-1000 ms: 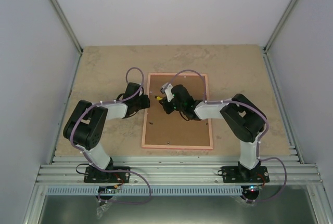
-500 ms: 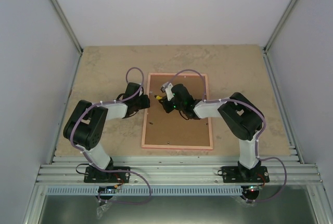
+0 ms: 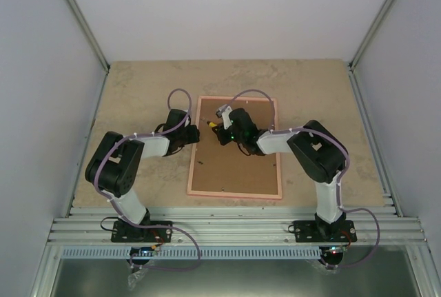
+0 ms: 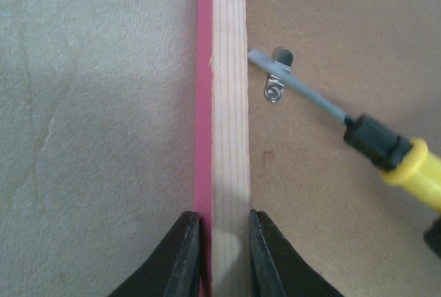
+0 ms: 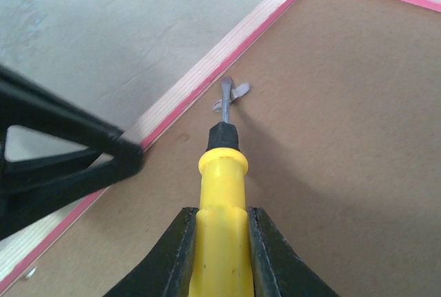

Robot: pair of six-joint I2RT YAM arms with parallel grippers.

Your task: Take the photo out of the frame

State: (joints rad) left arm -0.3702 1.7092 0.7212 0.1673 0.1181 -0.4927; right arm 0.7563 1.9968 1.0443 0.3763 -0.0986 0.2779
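The pink frame [image 3: 235, 147] lies face down on the table with its brown fibreboard back up. The photo is hidden under the back. My left gripper [image 4: 224, 242] is shut on the frame's left rail [image 4: 227, 104], one finger on each side of the pale wood. My right gripper [image 5: 220, 242] is shut on a yellow-handled screwdriver [image 5: 222, 173]. The screwdriver's grey tip rests on a small metal retaining tab [image 4: 277, 83] by the left rail, also seen in the right wrist view [image 5: 234, 94].
The beige stone-patterned table [image 3: 138, 90] lies around the frame. Grey walls stand left, right and behind. A ribbed metal rail [image 3: 234, 224] with the arm bases runs along the near edge. More small tabs show at the frame's lower edge [image 3: 224, 188].
My right gripper with the screwdriver has moved slightly toward the frame's left rail. The left gripper and the frame's far end have shifted slightly right.
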